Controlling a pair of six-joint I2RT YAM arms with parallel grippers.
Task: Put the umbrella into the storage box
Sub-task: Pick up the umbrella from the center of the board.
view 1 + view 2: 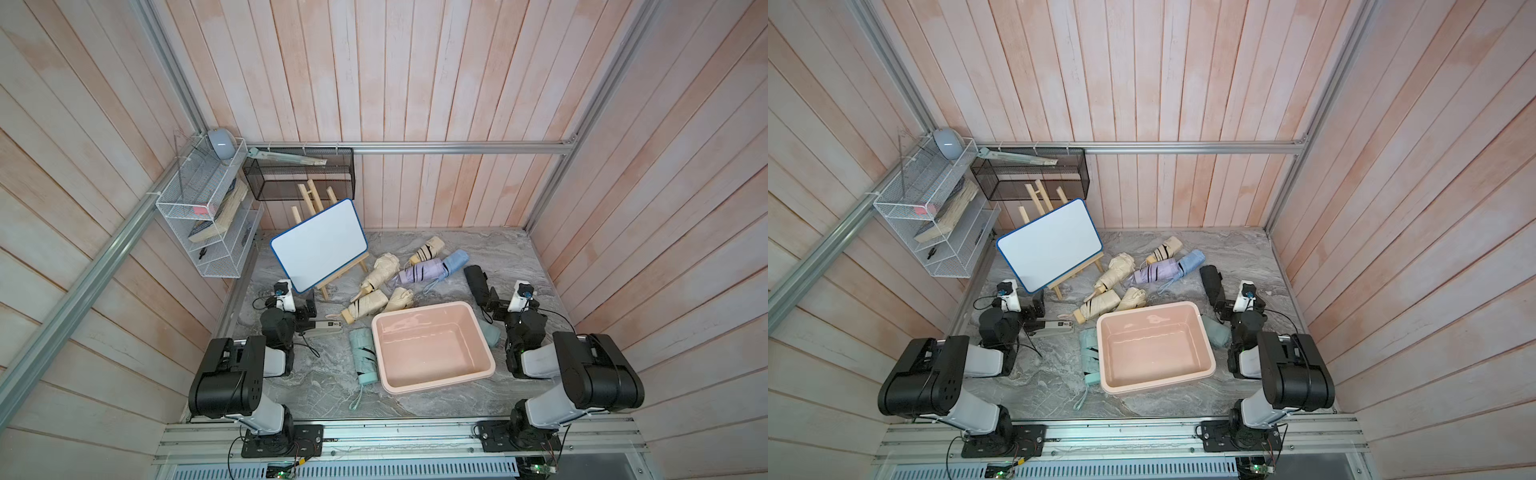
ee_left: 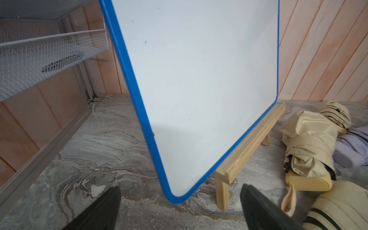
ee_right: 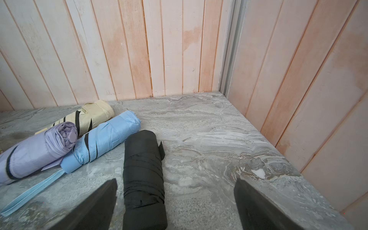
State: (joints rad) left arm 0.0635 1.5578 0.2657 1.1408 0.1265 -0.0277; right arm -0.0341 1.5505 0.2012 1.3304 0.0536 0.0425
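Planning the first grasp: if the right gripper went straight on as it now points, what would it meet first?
Most likely the back wall, as the right gripper points almost level and would pass above the black umbrella. How high the gripper sits above it is unclear.

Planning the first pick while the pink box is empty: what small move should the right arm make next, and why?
Probably lower the right gripper onto the black umbrella and shut. Its fingers are open with that umbrella lying below them, somewhat off-centre, and the storage box holds nothing yet.
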